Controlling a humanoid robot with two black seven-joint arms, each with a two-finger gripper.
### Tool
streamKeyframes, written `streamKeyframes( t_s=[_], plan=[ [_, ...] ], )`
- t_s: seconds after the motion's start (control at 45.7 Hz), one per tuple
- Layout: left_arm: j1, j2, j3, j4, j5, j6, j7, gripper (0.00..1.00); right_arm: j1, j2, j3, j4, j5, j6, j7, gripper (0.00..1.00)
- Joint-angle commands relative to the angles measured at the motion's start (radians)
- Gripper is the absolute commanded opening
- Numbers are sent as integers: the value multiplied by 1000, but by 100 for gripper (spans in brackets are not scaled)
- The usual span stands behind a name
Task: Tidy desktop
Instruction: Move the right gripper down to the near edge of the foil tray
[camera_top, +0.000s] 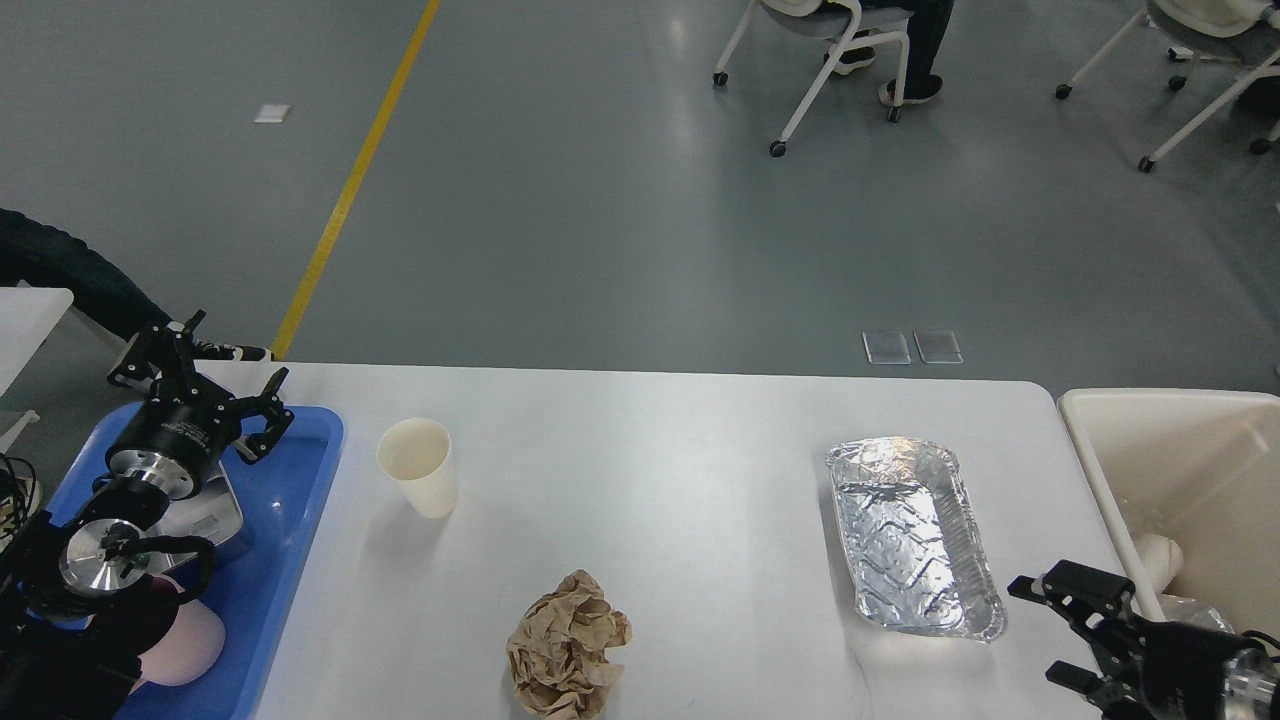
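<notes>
The white desktop (660, 450) holds an upright cream paper cup (418, 466) at the left, a crumpled brown paper ball (566, 648) at the front middle and an empty foil tray (910, 535) at the right. My left gripper (213, 383) is open and empty above the far end of the blue tray (290, 530), to the left of the cup. My right gripper (1052, 632) is open and empty at the front right, just right of the foil tray's near corner, and touches nothing.
The blue tray holds a small metal box (215, 515) and a pink dish (190, 650), partly hidden by my left arm. A cream bin (1160, 440) at the table's right end holds white rubbish and foil. Chairs stand on the floor beyond.
</notes>
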Motion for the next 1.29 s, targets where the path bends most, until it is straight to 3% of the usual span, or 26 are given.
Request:
streamKeyframes(
  t_s=[0.0,0.175,0.591,1.269],
  plan=[
    [-13,6,44,0,0,12,-2,97,17,58,-3,-26,51,-56,-27,100],
    [-13,6,48,0,0,20,-2,97,13,118,-15,-51,136,-128,-51,100],
    [-14,7,48,0,0,20,0,97,8,214,-20,-111,235,-160,-62,100],
    [-13,10,48,0,0,20,0,97,39,369,-18,-108,412,-373,-79,100]
  ],
)
